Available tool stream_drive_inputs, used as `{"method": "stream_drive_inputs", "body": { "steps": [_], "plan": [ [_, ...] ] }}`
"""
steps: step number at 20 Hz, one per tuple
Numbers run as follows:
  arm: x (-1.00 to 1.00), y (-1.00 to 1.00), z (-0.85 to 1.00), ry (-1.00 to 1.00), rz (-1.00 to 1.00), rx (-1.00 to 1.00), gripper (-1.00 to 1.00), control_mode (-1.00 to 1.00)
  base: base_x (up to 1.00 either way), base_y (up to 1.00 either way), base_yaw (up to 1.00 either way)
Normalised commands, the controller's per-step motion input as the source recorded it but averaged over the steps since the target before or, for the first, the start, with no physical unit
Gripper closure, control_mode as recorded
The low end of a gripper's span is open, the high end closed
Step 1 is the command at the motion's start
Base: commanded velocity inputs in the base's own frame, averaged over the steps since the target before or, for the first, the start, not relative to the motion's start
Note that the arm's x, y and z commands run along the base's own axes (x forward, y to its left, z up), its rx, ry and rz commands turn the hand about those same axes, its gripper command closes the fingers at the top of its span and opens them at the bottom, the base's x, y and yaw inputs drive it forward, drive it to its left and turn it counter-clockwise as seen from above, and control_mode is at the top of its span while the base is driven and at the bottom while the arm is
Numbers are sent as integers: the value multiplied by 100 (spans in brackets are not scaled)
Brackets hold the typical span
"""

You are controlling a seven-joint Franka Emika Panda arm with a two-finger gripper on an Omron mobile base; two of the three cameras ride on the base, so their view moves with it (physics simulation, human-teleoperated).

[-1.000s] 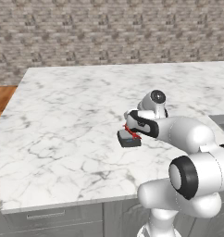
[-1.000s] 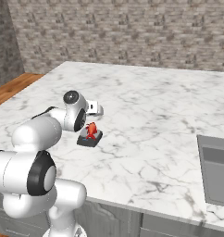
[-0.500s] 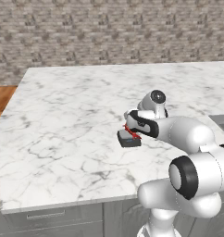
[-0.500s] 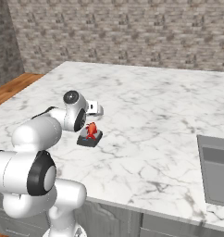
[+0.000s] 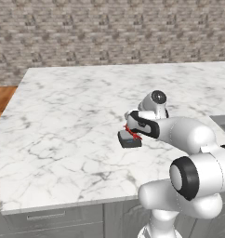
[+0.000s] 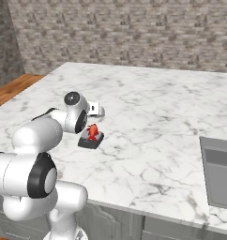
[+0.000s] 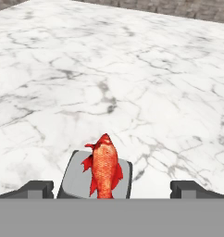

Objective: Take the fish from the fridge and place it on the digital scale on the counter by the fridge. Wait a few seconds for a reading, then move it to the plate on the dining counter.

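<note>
Left base view – table point(image 5: 63, 121): a white, grey-veined marble top is seen before a brick wall point(image 5: 109, 32).
Left base view – scale point(image 5: 129, 140): a small dark block is seen lying on the table, partly covered by the arm point(image 5: 179, 132).
Left base view – fish point(image 5: 131, 132): a strip of red is seen on top of the scale, at the arm's end.
Right base view – scale point(image 6: 89, 141): it is seen flat on the marble, just beside the arm's end.
Right base view – fish point(image 6: 92, 131): it is seen resting on the scale, red-orange.
Right base view – sink point(image 6: 221, 171): a grey basin is set into the table at the right edge.
Hand view – fish point(image 7: 104, 166): it is laid lengthwise on the grey scale point(image 7: 77, 178), head pointing away.
Hand view – hand point(image 7: 113, 189): the fingers point(image 7: 35, 189) are spread wide to either side of the scale; nothing is gripped.
</note>
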Motion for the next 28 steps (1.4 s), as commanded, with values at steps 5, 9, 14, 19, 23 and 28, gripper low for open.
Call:
{"method": "stream_drive_inputs", "body": {
  "steps": [5, 9, 14, 19, 23, 28],
  "plan": [
    [0, 0, 0, 0, 0, 0, -100, -100, 0, 0, 0],
    [0, 0, 0, 0, 0, 0, -100, -100, 0, 0, 0],
    [0, 0, 0, 0, 0, 0, -100, -100, 0, 0, 0],
    [0, 0, 0, 0, 0, 0, -100, -100, 0, 0, 0],
    [0, 0, 0, 0, 0, 0, -100, -100, 0, 0, 0],
    [-9, 3, -2, 0, 0, 0, -100, -100, 0, 0, 0]
  ]
}}
